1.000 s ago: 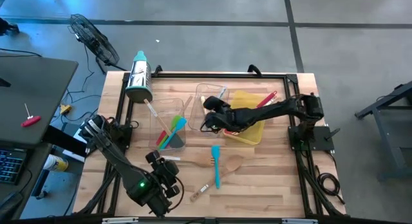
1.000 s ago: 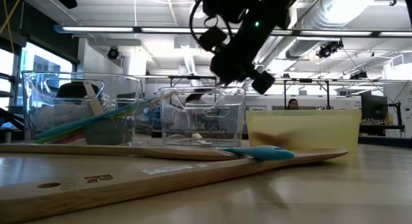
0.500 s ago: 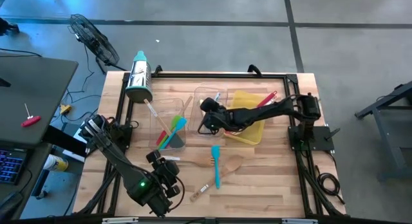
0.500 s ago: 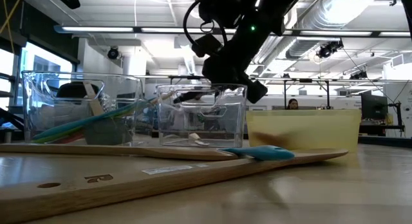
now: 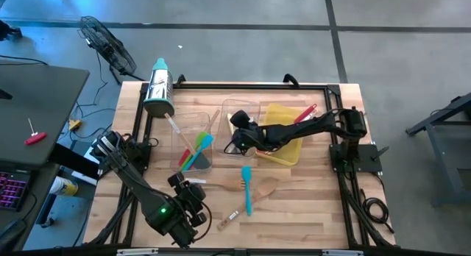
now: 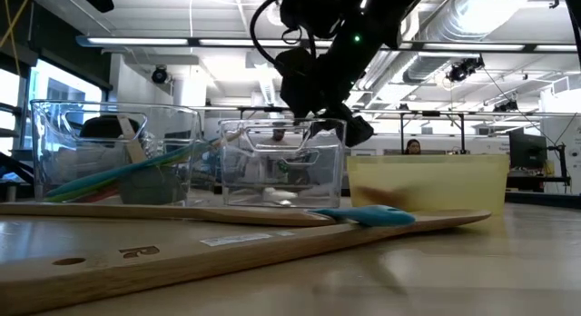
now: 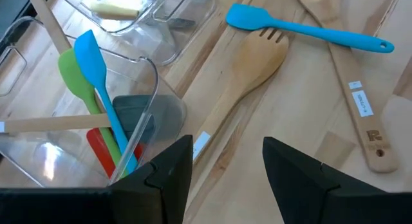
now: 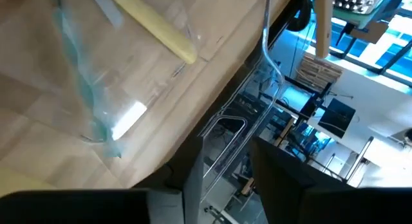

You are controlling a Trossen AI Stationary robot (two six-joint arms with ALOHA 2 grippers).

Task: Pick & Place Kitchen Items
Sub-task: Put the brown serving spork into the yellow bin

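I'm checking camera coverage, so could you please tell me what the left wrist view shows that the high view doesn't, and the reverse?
Only the left wrist view shows the printed mark on the long wooden utensil. Only the high view shows the steel cylinder, the yellow bin, the fan on the floor and the right gripper over the middle clear bin. Both show the teal spatula on the table and the clear bin holding green, blue and red spatulas.
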